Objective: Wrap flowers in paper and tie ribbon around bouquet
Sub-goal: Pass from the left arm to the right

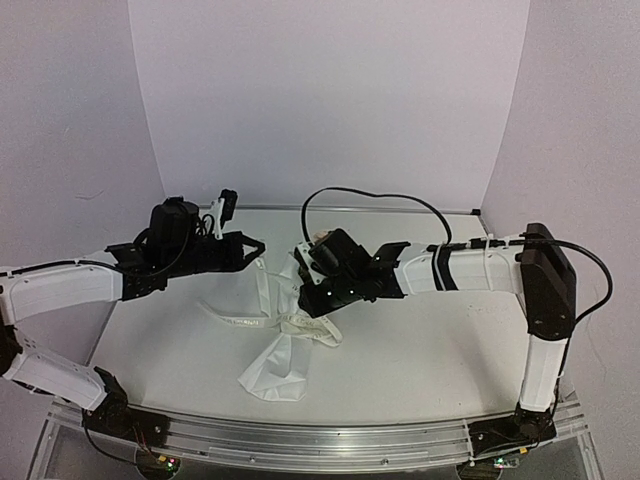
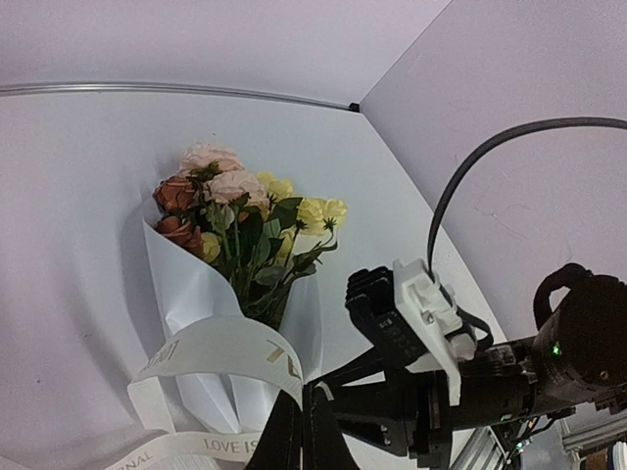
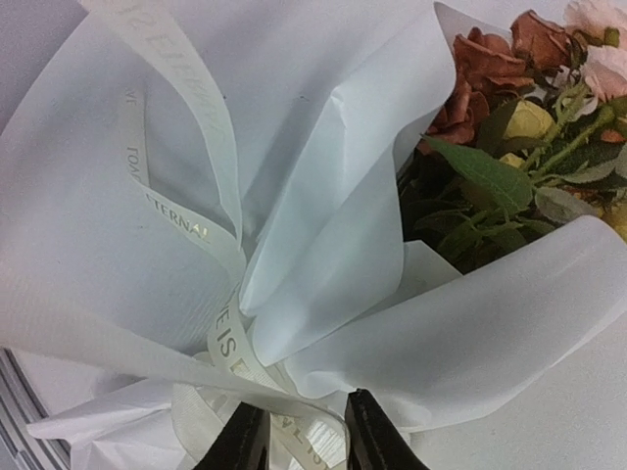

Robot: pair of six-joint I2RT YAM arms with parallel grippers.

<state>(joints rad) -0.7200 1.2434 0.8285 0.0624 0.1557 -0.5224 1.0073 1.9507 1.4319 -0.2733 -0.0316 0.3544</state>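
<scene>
The bouquet [image 1: 283, 345] lies on the table between the arms. In the left wrist view the flowers [image 2: 240, 211], pink, rust and yellow with green leaves, show above the white paper [image 2: 191, 289] cone. A cream ribbon [image 2: 220, 348] with gold lettering loops round the cone's narrow part. My left gripper [image 2: 306, 392] is shut on one strand of it. My right gripper [image 3: 306, 436] sits at the cone's neck, and its fingers stand apart with ribbon [image 3: 230, 343] between them beside the paper [image 3: 470, 333]. The flowers [image 3: 500, 69] lie at the upper right.
The right arm's black and white wrist [image 2: 421, 313] is close to the right of my left gripper. A loose ribbon strand [image 1: 230, 320] trails left across the table. White walls [image 1: 330, 100] close in the back and sides. A metal rail [image 1: 320, 440] runs along the near edge.
</scene>
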